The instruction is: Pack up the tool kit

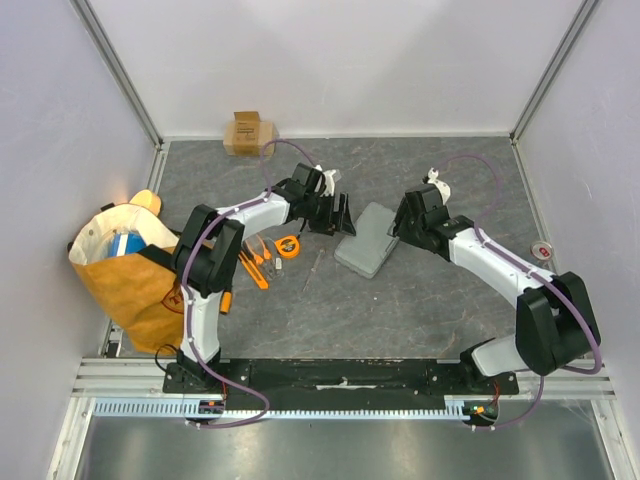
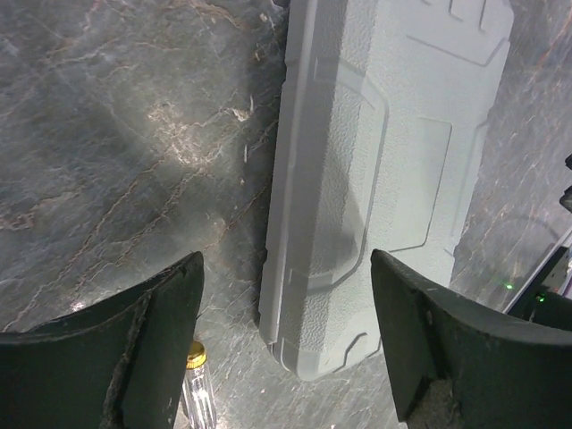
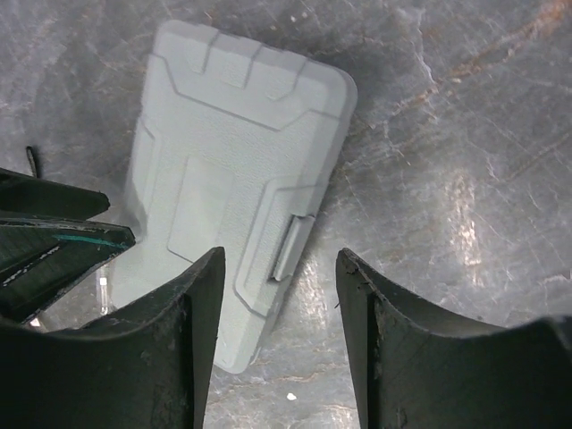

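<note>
Both open, gripping nothing: left end effector [image 2: 284, 259] over long edge of case [image 1: 366, 252], right end effector [image 3: 281, 253] over its latch side. Case closed, flat at middle of counter [image 1: 430, 300]. Pliers [image 1: 256, 270], tape measure [image 1: 287, 246], screwdriver [image 1: 313, 268] loose left of case. Open counter toward right and near edges.

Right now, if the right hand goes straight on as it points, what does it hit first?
The right hand would likely meet the grey case first, by its latch; depth is unclear.
</note>
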`<move>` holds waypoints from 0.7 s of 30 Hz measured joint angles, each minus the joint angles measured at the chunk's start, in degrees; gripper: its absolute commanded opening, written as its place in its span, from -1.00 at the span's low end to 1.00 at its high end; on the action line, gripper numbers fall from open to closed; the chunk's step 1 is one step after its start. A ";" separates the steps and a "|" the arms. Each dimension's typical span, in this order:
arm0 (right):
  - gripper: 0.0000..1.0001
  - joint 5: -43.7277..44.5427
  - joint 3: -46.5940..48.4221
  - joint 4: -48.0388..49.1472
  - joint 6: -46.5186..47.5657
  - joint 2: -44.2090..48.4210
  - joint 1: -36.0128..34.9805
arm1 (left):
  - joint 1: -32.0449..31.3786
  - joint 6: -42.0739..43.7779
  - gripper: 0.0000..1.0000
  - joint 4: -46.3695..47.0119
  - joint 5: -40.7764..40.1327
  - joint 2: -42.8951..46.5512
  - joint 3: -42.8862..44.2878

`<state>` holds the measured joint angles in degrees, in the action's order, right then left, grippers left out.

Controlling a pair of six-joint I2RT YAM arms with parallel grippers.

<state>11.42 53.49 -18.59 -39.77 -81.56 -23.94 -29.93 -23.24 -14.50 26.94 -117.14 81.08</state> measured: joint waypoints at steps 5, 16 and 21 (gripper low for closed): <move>0.08 0.31 -1.09 -2.67 -1.53 -0.17 0.17 | -0.70 1.68 0.48 -1.60 0.04 -1.01 0.72; -0.01 -1.90 -2.05 -2.27 -2.67 -3.65 1.33 | -1.07 2.62 0.02 -4.81 0.96 -3.08 5.03; -0.03 -4.13 -2.97 -0.74 -3.67 -4.79 2.05 | -1.09 2.71 -0.05 -4.87 1.57 -3.17 5.20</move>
<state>7.29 50.52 -19.33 -43.44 -86.35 -21.89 -31.03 -20.53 -19.38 28.51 -120.31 86.28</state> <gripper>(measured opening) 0.490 0.499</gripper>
